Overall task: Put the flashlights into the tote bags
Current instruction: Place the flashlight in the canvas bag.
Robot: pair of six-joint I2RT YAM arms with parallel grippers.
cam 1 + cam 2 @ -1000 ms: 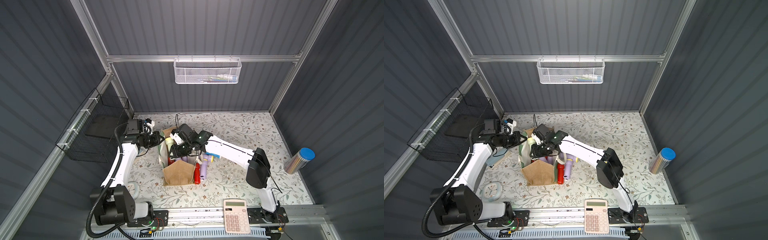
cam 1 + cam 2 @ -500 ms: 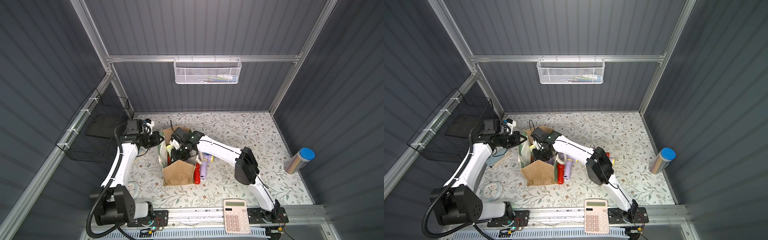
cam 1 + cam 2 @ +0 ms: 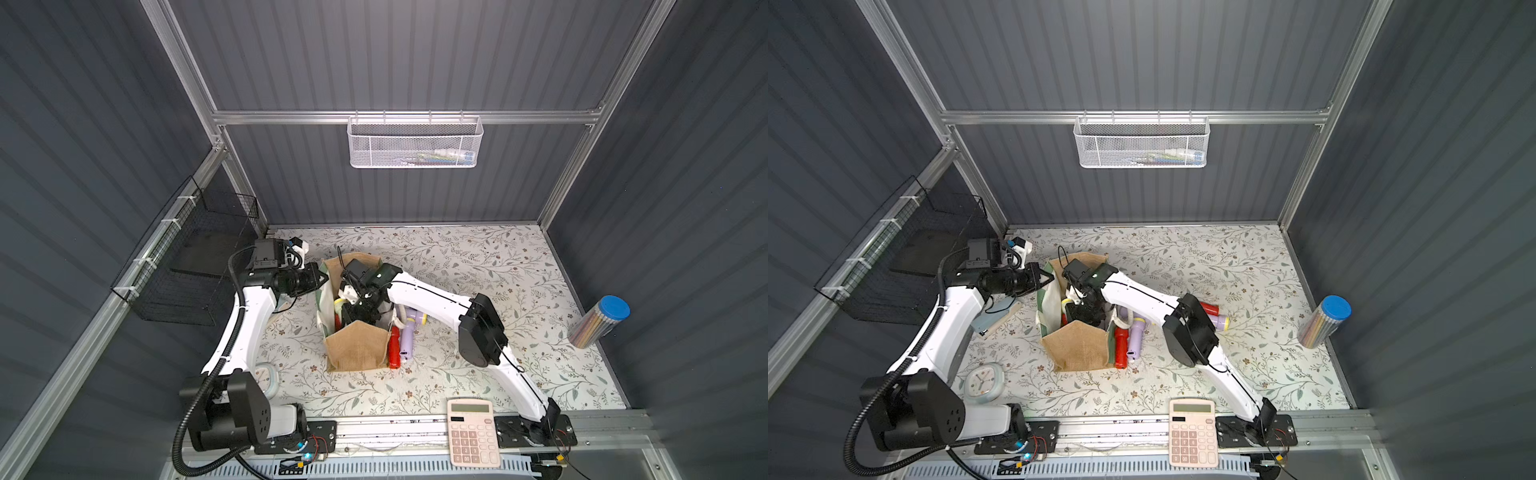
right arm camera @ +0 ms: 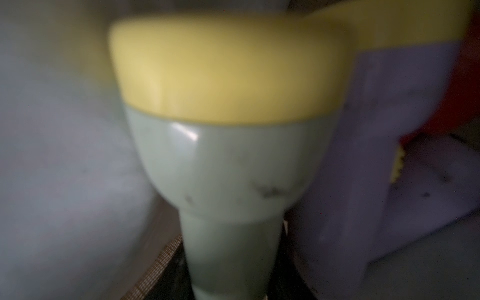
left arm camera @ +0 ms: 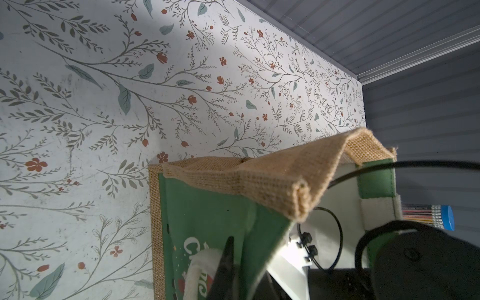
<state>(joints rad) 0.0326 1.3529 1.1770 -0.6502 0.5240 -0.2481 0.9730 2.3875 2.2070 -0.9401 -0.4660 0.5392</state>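
Deeper into the tote bag [image 3: 353, 353] now, the right fingers [image 3: 360, 314] grip a pale green flashlight [image 4: 228, 168]; left fingers [image 5: 226, 259] clamp the bag's nine-o'clock rim.

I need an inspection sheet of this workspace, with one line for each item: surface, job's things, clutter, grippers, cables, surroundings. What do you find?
Surface: floral tabletop, no spill seen.
Job's things: tote bag stands open; stored flashlights lie inside; red flashlight and lilac flashlight lie beside it; two further flashlights by the right arm's elbow.
Clutter: calculator, clock, pencil tube, grey pad.
Grippers: left gripper shut on the bag's side panel; right gripper inside the bag, shut on pale green flashlight.
Cables: black cable arches over the bag's mouth.
Surroundings: white mesh basket on the back wall; black wire basket on the side wall.
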